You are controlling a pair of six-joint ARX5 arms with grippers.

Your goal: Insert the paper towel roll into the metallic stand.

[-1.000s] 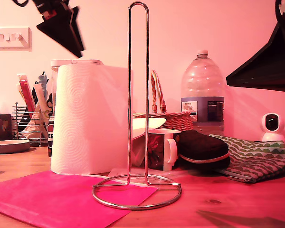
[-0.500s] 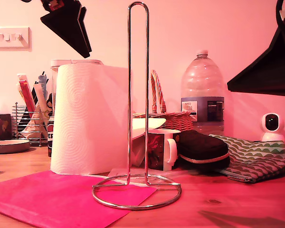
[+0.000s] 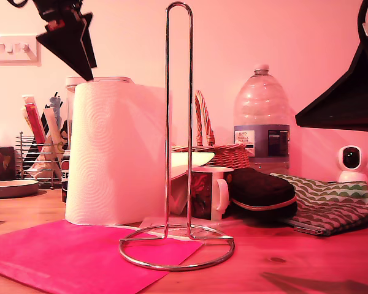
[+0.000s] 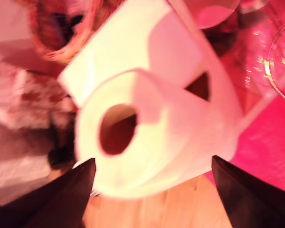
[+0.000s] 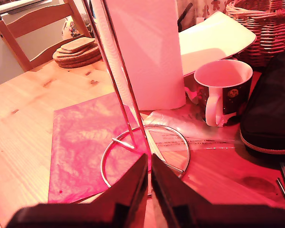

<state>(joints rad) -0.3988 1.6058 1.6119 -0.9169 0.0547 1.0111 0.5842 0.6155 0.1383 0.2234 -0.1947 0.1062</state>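
table (image 3: 294, 257): wood, everything sits on it.
paper towel roll (image 3: 116, 153): upright on the table at the exterior view's left, behind the metallic stand and apart from it. Not on the stand. In the first wrist view (image 4: 147, 128) its hollow core faces the camera, roll sits between the two finger tips, no contact visible.
pink sheet (image 3: 73, 254): flat on the table, front of exterior view's left; stand's ring base overlaps its edge.
metallic stand (image 3: 178, 122): upright, tall narrow loop on a round ring base, centre foreground of the exterior view. Bare. Ring base also clear in the second wrist view (image 5: 142, 156).
water bottle (image 3: 261, 119): clear plastic, capped, behind, toward the exterior view's right.
wicker basket (image 3: 218, 150): behind the stand, beside the bottle.
dark pouch (image 3: 260, 193): lying just beside the mug, on the exterior view's right of it.
patterned cloth (image 3: 334, 205): exterior view's right, under/behind the pouch.
mug (image 3: 208, 190): just behind the stand's base, handle toward the pouch; empty per the second wrist view (image 5: 223, 90).
my first gripper (image 4: 152, 183): above the roll, at the exterior view's top left (image 3: 67, 40). Jaws spread wide, holding nothing.
my second gripper (image 5: 149, 183): fingers pressed nearly together, nothing between them; points down toward the stand's base, not touching it.
small camera (image 3: 351, 162): white, exterior view's far right.
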